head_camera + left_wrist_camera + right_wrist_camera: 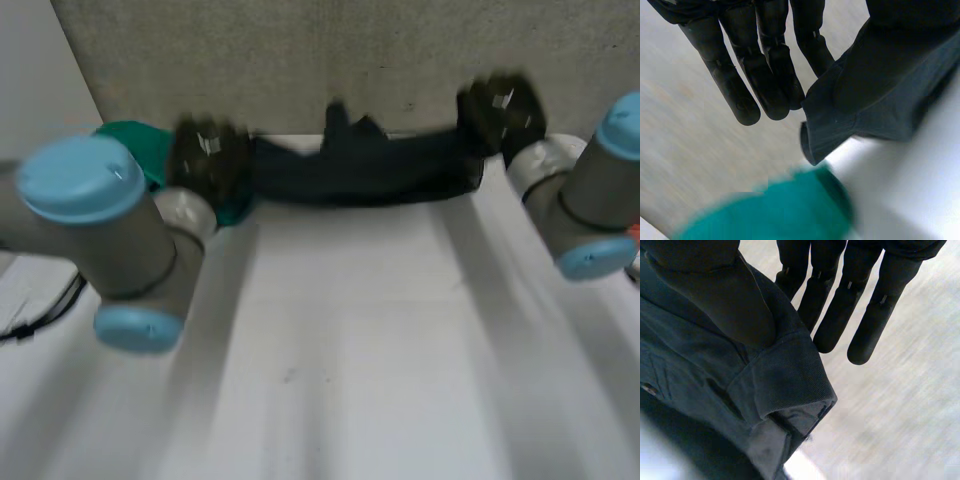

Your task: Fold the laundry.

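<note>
Bunching into long band: dark navy garment (370, 165), stitched hems.

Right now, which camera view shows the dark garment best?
The head view: the dark garment appears whole there, stretched between the left hand and right hand. Each wrist view shows one end beside its own hand; the right one shows a hem.

L arm (120, 240) & R arm (580, 195): fat grey tube joints w/ round light-blue caps (80, 178). L hand (765, 65), R hand (840, 300): matte black, long segmented fingers (867, 325) w/ rounded tips, thick thumb (715, 295).
</note>
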`<action>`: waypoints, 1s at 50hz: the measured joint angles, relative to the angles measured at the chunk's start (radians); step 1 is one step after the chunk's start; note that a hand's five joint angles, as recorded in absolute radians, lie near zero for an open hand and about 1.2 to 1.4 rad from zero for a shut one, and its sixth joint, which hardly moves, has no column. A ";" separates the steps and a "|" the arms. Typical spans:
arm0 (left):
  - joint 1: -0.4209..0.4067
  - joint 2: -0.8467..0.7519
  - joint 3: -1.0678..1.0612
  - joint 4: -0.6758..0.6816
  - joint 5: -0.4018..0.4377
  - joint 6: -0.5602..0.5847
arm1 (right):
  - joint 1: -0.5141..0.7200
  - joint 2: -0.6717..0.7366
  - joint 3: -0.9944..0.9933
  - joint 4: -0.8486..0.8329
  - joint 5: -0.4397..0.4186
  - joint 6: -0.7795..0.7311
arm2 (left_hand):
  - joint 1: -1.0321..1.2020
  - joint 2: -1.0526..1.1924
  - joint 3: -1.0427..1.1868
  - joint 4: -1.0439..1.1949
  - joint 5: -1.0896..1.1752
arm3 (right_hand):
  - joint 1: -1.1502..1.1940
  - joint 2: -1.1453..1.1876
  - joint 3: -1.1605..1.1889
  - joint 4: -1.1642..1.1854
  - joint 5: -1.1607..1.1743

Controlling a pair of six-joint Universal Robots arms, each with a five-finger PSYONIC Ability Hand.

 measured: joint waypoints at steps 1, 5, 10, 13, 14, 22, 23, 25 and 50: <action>-0.006 -0.006 -0.018 -0.019 -0.002 0.000 | 0.001 0.011 0.010 0.032 -0.002 -0.015 | 0.000 0.000 0.000 0.000 0.000 | 0.000 0.000 0.000 0.000 0.000; -0.043 -0.017 -0.105 -0.109 -0.021 -0.001 | 0.003 0.021 0.083 0.158 -0.003 -0.113 | 0.000 0.000 0.000 0.000 0.000 | 0.000 0.000 0.000 0.000 0.000; -0.072 0.081 -0.205 -0.213 -0.047 0.006 | 0.006 -0.066 0.215 0.278 0.002 -0.232 | 0.000 0.000 0.000 0.000 0.000 | 0.000 0.000 0.000 0.000 0.000; -0.079 0.167 -0.255 -0.281 -0.052 0.012 | 0.003 -0.135 0.282 0.340 0.003 -0.267 | 0.000 0.000 0.000 0.000 0.000 | 0.000 0.000 0.000 0.000 0.000; -0.080 0.207 -0.275 -0.315 -0.053 0.014 | 0.002 -0.165 0.308 0.368 0.003 -0.277 | 0.000 0.000 0.000 0.000 0.000 | 0.000 0.000 0.000 0.000 0.000; -0.131 0.426 -0.410 -0.610 -0.027 0.043 | -0.007 -0.391 0.479 0.618 -0.004 -0.349 | 0.000 0.000 0.000 0.000 0.000 | 0.000 0.000 0.000 0.000 0.000; -0.142 0.440 -0.422 -0.637 -0.022 0.046 | -0.007 -0.413 0.500 0.648 -0.005 -0.368 | 0.000 0.000 0.000 0.000 0.000 | 0.000 0.000 0.000 0.000 0.000; -0.169 0.462 -0.444 -0.680 -0.011 0.053 | -0.008 -0.455 0.549 0.705 -0.006 -0.421 | 0.000 0.000 0.000 0.000 0.000 | 0.000 0.000 0.000 0.000 0.000; 0.024 0.071 -0.107 -0.186 0.191 0.053 | 0.001 -0.482 0.727 0.491 -0.028 -0.404 | -0.694 -0.751 -0.748 -0.755 -0.711 | 0.000 0.002 0.003 0.000 0.009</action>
